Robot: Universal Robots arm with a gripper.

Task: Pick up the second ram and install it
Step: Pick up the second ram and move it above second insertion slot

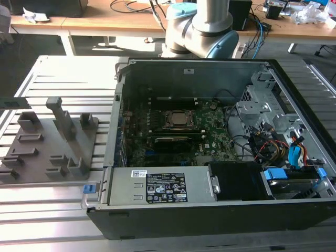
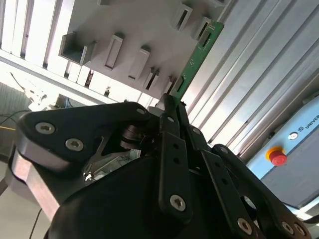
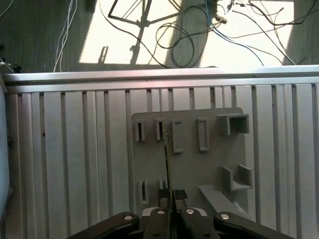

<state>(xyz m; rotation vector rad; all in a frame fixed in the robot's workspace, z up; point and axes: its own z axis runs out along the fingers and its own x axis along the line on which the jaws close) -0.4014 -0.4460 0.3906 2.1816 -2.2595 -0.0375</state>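
My gripper (image 2: 172,107) is shut on the second ram (image 2: 197,55), a thin green circuit-board stick that pokes out past the fingertips. In the first wrist view the ram (image 3: 167,154) shows edge-on as a thin line, held by the gripper (image 3: 169,195) above the grey fixture plate (image 3: 199,169). A flat greenish bar (image 1: 13,102), apparently the same ram, reaches in from the exterior view's left, above the plate (image 1: 47,149). The open computer case (image 1: 210,63) lies at the exterior view's right, with the green motherboard (image 1: 210,139) and CPU socket (image 1: 178,119) inside.
The fixture plate carries several upright holders and slots (image 1: 63,123). A long black card (image 1: 170,142) lies below the socket. Cables and a drive cage (image 1: 273,136) fill the case's right side. The arm's base (image 1: 202,21) stands behind the case. A red stop button (image 2: 276,157) sits beside the slatted table.
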